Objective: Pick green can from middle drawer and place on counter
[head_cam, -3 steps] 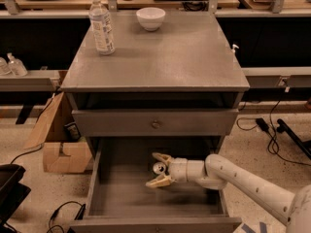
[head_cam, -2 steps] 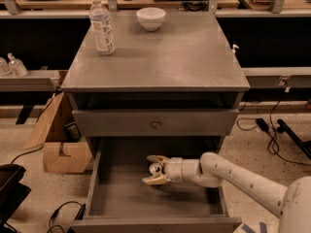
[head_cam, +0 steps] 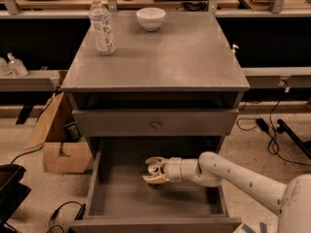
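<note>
The middle drawer point(head_cam: 121, 203) is pulled open at the bottom of the cabinet. My gripper point(head_cam: 153, 170) is inside it, low over the floor near the middle, and my white arm reaches in from the right. Its two tan fingers point(head_cam: 154, 179) are closed, with a small pale spot between them. The pale spot is part of the green can. The grey counter point(head_cam: 165, 57) is the cabinet's top.
A clear water bottle point(head_cam: 102, 25) and a white bowl point(head_cam: 150, 18) stand at the back of the counter. The closed upper drawer front with a knob point(head_cam: 155, 124) overhangs the open drawer. A cardboard box point(head_cam: 60, 144) sits on the floor at left; cables lie at right.
My gripper has moved left along the drawer floor, from right of centre towards the middle. Nothing on the counter has moved.
</note>
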You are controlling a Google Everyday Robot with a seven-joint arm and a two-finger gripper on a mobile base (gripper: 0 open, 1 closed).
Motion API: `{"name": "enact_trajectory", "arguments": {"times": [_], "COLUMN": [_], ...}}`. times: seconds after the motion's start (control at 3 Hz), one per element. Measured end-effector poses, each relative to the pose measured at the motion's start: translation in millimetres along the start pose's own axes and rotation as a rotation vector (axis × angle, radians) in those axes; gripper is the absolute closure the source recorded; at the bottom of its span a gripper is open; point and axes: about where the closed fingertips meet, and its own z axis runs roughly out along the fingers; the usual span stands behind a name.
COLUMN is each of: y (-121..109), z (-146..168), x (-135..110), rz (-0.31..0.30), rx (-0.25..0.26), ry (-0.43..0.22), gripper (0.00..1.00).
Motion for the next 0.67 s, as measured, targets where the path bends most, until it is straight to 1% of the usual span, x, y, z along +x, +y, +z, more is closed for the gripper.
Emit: {"name": "enact_trajectory", "arguments": {"times": [0.33, 0.67], "y": [0.0, 0.0], "z": [-0.2, -0.2], "x": [-0.4, -0.5], "rz": [0.000, 0.000], "rx": [0.000, 0.000], "ry": [0.000, 0.000], "gripper": [1.00, 1.00]}}
